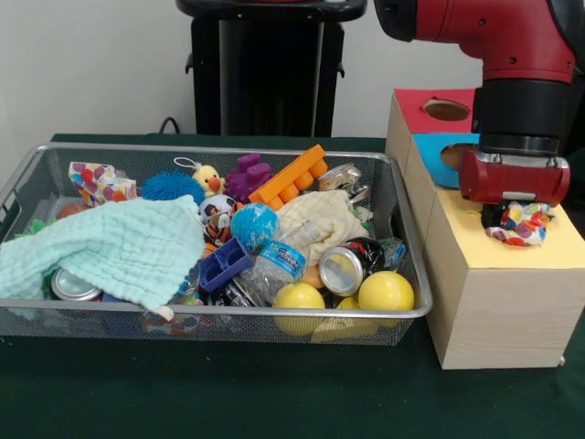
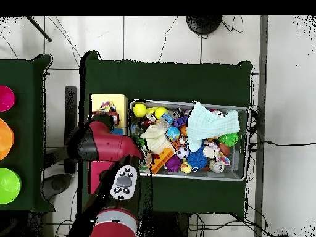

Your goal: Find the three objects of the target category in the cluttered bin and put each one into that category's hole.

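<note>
One polka-dot cloth (image 1: 517,223) hangs in the closed gripper (image 1: 515,212), right above the yellow-topped box (image 1: 512,265), so the drop step is in hand. Its hole is hidden below the cloth. Next the fingers must open; another dotted cloth (image 1: 99,181) waits far aside in the wire bin (image 1: 409,245)

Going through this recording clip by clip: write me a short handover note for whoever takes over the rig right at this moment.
Pincer: over the yellow-topped box, shut on a polka-dot cloth that hangs bunched just above the box top.
Hole: hidden by the cloth and pincer in the front view, so I cannot tell whether earlier cloths have gone in.
Wire-mesh bin: one more polka-dot cloth lies in the far corner away from the boxes. A third is not visible; it may be buried, perhaps under the mint-green cloth.
Left: release this cloth into the hole, fetch the corner one, then search for any other.
</note>
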Available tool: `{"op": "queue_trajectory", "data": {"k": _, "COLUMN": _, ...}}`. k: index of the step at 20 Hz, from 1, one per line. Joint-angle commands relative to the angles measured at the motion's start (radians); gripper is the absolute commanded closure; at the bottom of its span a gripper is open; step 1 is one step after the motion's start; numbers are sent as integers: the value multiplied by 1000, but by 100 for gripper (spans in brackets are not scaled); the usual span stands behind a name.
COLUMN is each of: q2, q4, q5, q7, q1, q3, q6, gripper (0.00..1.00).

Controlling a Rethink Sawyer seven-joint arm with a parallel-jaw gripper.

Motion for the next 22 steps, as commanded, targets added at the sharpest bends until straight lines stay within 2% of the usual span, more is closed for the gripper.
{"op": "queue_trajectory", "data": {"k": 1, "q2": -51, "q4": 110, "q5": -10, "q7": 138, "q1": 1, "q3": -34, "q6": 449, "gripper": 0}}
{"op": "queue_trajectory", "data": {"k": 9, "q2": -80, "q4": 76, "q5": -43, "q7": 133, "q1": -14, "q3": -39, "q6": 518, "gripper": 0}}
{"op": "queue_trajectory", "data": {"k": 22, "q2": -94, "q4": 99, "q5": -56, "q7": 132, "q1": -23, "q3": -28, "q6": 488, "gripper": 0}}
